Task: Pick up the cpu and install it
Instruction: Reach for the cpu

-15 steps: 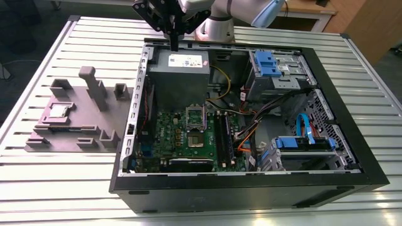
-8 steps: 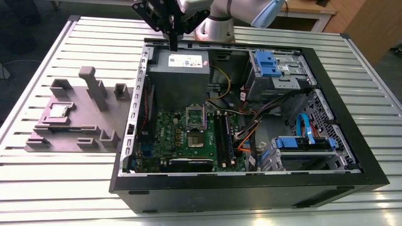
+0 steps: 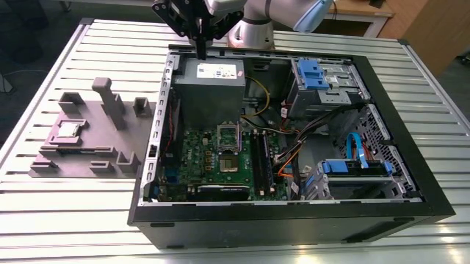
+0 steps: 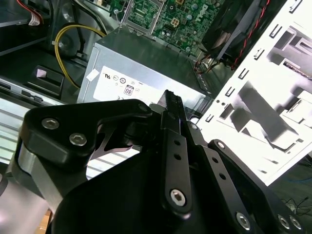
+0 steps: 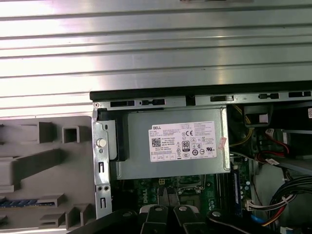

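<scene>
The cpu (image 3: 70,130) sits flat in its gray tray (image 3: 99,137) on the exterior view's left, outside the open computer case (image 3: 294,220) (well apart from my tool), and farther back my gripper (image 3: 200,54) hangs over the gray power box (image 3: 209,82), fingers pressed together, holding nothing.

The computer case (image 3: 294,212) lies on the table (image 3: 74,220) toward the exterior view's right edge. The tray (image 3: 81,159) sits just beside it toward the exterior view's left edge and carries the cpu (image 3: 70,130). Inside the case, the power supply (image 3: 209,88) lies behind the motherboard (image 3: 213,159).
</scene>
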Controlling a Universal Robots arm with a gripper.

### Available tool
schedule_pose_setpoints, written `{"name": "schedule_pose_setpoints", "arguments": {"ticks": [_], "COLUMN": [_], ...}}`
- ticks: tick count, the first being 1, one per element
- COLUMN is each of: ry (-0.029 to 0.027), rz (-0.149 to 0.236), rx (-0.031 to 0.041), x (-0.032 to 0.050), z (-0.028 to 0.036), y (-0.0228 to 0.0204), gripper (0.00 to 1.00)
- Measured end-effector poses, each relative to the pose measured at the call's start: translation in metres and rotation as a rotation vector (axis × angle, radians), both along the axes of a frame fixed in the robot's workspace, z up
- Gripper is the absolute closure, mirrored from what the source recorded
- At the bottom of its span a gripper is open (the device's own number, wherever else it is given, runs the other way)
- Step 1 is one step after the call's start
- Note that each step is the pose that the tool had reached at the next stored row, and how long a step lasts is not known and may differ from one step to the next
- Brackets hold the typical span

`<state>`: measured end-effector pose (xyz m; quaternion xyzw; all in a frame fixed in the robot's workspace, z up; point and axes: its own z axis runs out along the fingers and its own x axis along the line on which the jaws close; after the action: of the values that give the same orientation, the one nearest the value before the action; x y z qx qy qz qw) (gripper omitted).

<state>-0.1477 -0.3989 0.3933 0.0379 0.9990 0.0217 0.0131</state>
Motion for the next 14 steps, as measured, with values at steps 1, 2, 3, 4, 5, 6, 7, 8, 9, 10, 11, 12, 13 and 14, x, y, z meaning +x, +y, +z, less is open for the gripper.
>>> {"name": "schedule_pose_setpoints", "arguments": {"ticks": [1,2,3,4,5,6,7,8,9,10,11,12,13,14], "ry": [0.0,0.0,0.0,0.0,0.0,0.0,0.0,-0.0001,0.0,0.0,0.0,0.0,0.0,0.0], "rz": [0.0,0.0,0.0,0.0,0.0,0.0,0.0,0.0,0.0,0.0,0.0,0.0,0.0,0.0], "rx": [0.0,0.0001,0.0,0.0,0.0,0.0,0.0,0.0,0.0,0.0001,0.0,0.0,0.0,0.0], "x": [-0.0006,-0.0007,-0.0008,-0.0011,-0.0013,-0.0024,-0.0038,-0.004,-0.0041,-0.0046,-0.005,-0.0052,-0.0055,-0.0058], "z": [0.0,0.0,0.0,0.0,0.0,0.0,0.0,0.0,0.0,0.0,0.0,0.0,0.0,0.0], "y": [0.0,0.0,0.0,0.0,0.0,0.0,0.0,0.0,0.0,0.0,0.0,0.0,0.0,0.0], "gripper": [0.89,0.89,0.89,0.89,0.89,0.89,0.89,0.89,0.89,0.89,0.89,0.89,0.89,0.89]}}
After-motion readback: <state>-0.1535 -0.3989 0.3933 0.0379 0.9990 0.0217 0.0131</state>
